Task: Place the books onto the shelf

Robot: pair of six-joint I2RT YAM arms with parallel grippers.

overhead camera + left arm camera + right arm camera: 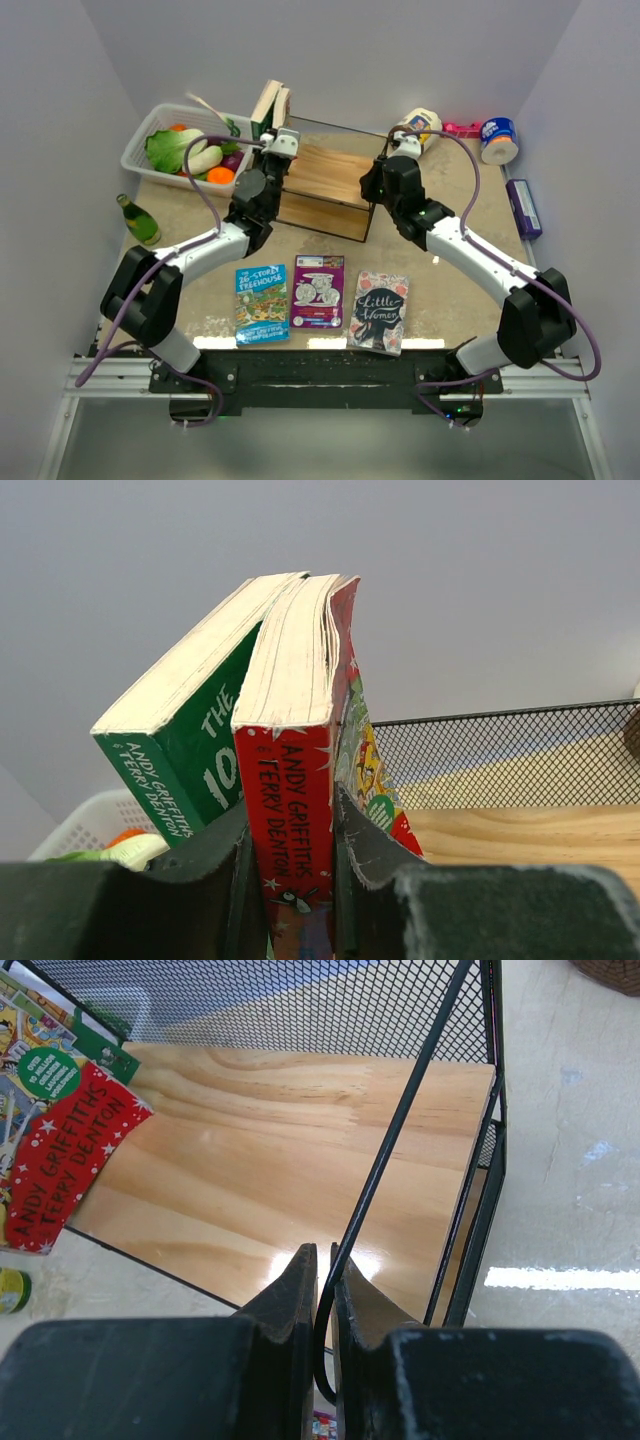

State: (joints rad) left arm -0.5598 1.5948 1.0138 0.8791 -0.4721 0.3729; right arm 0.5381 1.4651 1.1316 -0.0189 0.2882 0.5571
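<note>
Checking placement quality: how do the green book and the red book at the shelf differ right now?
Pose: the green book tilts off to the left, while the red book stands nearly upright.
Grip: the red book's spine sits between the left gripper's fingers, while the green book is outside them.
Colour: one spine is green, the other red.
Shared: both name Andy Griffiths and Terry Denton, show cream page edges and sit at the left end of the shelf.

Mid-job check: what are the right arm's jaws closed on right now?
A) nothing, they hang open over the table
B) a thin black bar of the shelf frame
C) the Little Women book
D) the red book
B: in the right wrist view the right jaws are pinched shut on a thin black bar of the shelf, with the red book off to the side, clear of them.
</note>
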